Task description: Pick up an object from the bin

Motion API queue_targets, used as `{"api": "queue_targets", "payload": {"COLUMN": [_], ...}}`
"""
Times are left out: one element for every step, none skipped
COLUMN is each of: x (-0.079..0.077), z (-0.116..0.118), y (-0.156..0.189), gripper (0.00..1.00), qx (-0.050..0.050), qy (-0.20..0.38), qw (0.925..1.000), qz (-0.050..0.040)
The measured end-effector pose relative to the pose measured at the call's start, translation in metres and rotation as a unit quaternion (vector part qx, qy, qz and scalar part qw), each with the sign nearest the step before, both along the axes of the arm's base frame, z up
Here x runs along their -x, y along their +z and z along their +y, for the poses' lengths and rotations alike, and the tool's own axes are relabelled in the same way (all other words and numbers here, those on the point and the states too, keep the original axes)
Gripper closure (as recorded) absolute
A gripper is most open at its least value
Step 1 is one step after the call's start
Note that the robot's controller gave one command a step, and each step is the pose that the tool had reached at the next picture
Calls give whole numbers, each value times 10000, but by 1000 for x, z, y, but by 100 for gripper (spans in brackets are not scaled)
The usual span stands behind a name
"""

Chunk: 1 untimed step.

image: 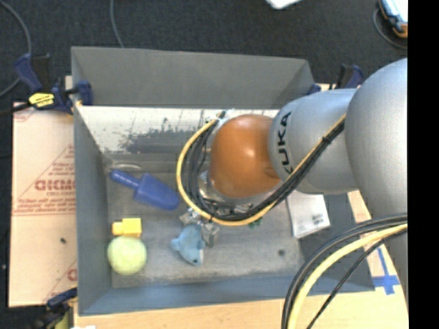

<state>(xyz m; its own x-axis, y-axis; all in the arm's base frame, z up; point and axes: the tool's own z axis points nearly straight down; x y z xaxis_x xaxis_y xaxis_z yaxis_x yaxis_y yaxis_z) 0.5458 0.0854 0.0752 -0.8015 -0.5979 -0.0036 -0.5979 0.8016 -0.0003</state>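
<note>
My gripper reaches down near the middle of the bin floor, most of it hidden under the orange wrist cover. Its metal fingertips sit at the top edge of a small light blue soft toy, touching or just above it. Whether the toy is between the fingers I cannot tell. A dark blue scoop-like tool with a handle lies just left of the gripper. Further left, at the front, a yellow block rests against a pale yellow-green ball.
A white card lies on the bin floor at the right, partly under the arm. The arm and its cables cover the bin's right half and back middle.
</note>
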Motion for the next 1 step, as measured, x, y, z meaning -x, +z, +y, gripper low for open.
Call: {"api": "queue_targets", "payload": {"x": [1], "z": [-1], "y": [16], "gripper": [100], "qx": [7], "qy": [-3], "qw": [10000], "qz": [14]}}
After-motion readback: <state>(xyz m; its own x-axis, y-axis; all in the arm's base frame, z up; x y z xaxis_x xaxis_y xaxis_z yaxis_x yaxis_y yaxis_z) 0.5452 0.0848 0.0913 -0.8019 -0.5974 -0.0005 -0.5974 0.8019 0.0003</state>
